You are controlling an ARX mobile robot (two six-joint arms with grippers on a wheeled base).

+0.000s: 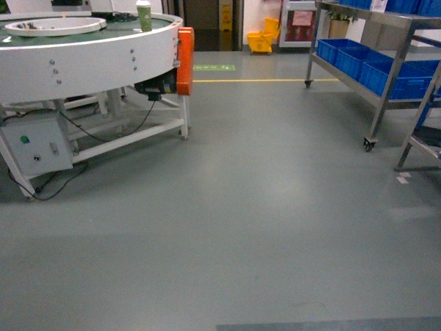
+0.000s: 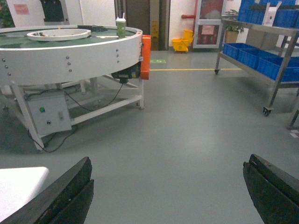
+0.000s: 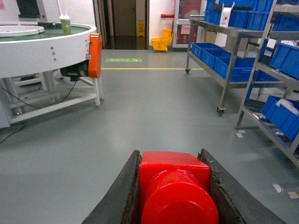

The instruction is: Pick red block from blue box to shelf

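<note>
Red block (image 3: pixel 175 186): it fills the bottom of the right wrist view, glossy, with its round stud turned toward the camera; it sits between the two dark fingers, which touch it on both sides.
Right gripper (image 3: pixel 175 196): pinching the red block, one finger (image 3: pixel 122 191) on the left of it and the other on the right.
Left gripper (image 2: pixel 168 196): spread wide, with nothing between; one dark finger (image 2: pixel 63 193) is at the lower left and one at the lower right of the left wrist view, and only grey floor (image 2: pixel 177 140) shows in the gap.
White object (image 2: pixel 18 186): a pale flat corner at the lower left edge of the left wrist view, just beside the left finger; I cannot tell what it is.
Shelf (image 3: pixel 233 51): a shiny steel rack on caster wheels at the right side, well apart from the block, with dark blue crates (image 3: pixel 224 60) on its tiers.
Round machine (image 1: pixel 89 55): a white circular table on a white frame at the left, with an orange guard (image 1: pixel 185 61) on its edge and a green cup (image 1: pixel 144 15) standing on top.
Background: a yellow mop bucket (image 1: pixel 260 41) near the doorway, and a yellow line (image 1: pixel 265 81) across the floor.
</note>
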